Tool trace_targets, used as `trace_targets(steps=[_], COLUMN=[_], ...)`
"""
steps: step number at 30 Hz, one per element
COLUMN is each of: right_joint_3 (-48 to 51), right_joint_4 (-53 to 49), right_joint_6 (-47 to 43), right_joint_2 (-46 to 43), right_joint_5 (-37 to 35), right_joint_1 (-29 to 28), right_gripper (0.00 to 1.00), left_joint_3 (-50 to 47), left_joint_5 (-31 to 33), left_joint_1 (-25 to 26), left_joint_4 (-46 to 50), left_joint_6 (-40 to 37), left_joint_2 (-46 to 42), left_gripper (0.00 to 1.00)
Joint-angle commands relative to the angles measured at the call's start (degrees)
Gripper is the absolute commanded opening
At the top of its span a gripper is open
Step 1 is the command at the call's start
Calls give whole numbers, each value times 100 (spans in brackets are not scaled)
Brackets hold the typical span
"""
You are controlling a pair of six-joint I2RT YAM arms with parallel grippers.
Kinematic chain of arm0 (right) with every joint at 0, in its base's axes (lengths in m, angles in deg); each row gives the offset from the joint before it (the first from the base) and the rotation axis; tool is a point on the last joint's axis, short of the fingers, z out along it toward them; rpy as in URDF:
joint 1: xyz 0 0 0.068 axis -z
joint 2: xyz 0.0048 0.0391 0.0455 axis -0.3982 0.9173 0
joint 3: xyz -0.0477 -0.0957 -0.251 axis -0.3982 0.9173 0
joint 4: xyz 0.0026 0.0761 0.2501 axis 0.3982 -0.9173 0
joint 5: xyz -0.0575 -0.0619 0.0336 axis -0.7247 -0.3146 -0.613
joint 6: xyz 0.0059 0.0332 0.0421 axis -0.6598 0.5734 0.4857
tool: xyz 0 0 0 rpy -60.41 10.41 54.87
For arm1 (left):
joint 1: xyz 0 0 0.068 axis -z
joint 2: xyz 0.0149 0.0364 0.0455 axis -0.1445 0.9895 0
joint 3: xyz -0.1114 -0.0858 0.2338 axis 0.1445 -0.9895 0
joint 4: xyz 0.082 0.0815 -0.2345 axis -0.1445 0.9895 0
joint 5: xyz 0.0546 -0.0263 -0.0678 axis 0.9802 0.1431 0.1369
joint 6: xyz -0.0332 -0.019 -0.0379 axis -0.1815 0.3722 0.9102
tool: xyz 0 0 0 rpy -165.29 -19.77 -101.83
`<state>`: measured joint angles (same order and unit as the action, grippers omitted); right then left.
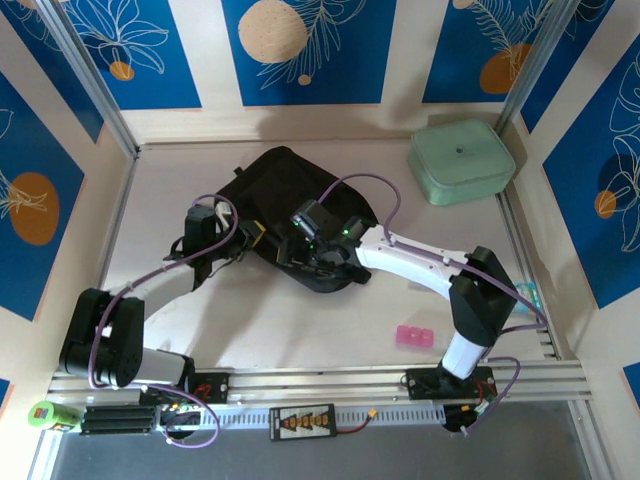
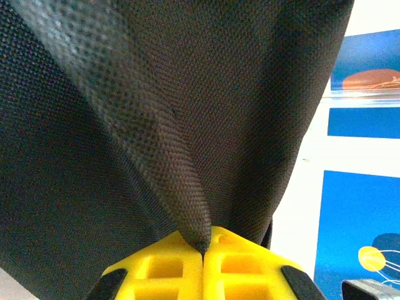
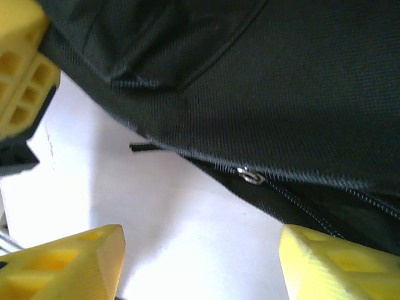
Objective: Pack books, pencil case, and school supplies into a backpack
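Opening the large black soft fabric backpack (image 1: 285, 188) appears to be the step in hand; the backpack lies near the middle of the pale table (image 1: 300, 320). Left gripper (image 2: 203, 253): yellow fingers pressed together on a raised fold of the black fabric, pinching it. Right gripper (image 3: 200, 269): yellow fingers spread apart, holding nothing, poised over bare table just beside the backpack's near edge, where a small metal zip pull (image 3: 250, 177) sits on the zip line. By judgement, the next move calls for the right gripper to close on that pull or on the flap edge and draw it away while the left pinch holds the fabric taut. A small pink block (image 1: 415, 337) lies toward the near right edge, a small teal piece (image 1: 530, 295) at the right edge, and a mint green square padded case (image 1: 461, 160) in the far right corner, all well apart from the backpack.
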<state>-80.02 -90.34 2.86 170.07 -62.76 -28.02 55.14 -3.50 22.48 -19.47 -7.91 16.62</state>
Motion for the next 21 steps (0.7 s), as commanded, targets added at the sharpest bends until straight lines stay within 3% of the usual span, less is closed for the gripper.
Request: trace_targets(steps=[1, 5, 13, 21], right_joint_3=[-519, -995, -1508, -1243], right_joint_4=[-526, -765, -1076, -1130], right_joint_6=[282, 302, 515, 424], right_joint_2=[355, 779, 1254, 1162], right_joint_5=[-573, -816, -1293, -787], right_joint_1=[-103, -133, -90, -139], right_gripper=[73, 77, 70, 47], left_joint_3=[150, 142, 141, 227], left_joint_5=[-155, -173, -219, -209], left_joint_1=[86, 90, 90, 86], left_joint_4=[-385, -394, -381, -372], left_joint_6=[-18, -10, -37, -111], left_joint_2=[32, 20, 23, 101], left_gripper=[0, 0, 0, 0])
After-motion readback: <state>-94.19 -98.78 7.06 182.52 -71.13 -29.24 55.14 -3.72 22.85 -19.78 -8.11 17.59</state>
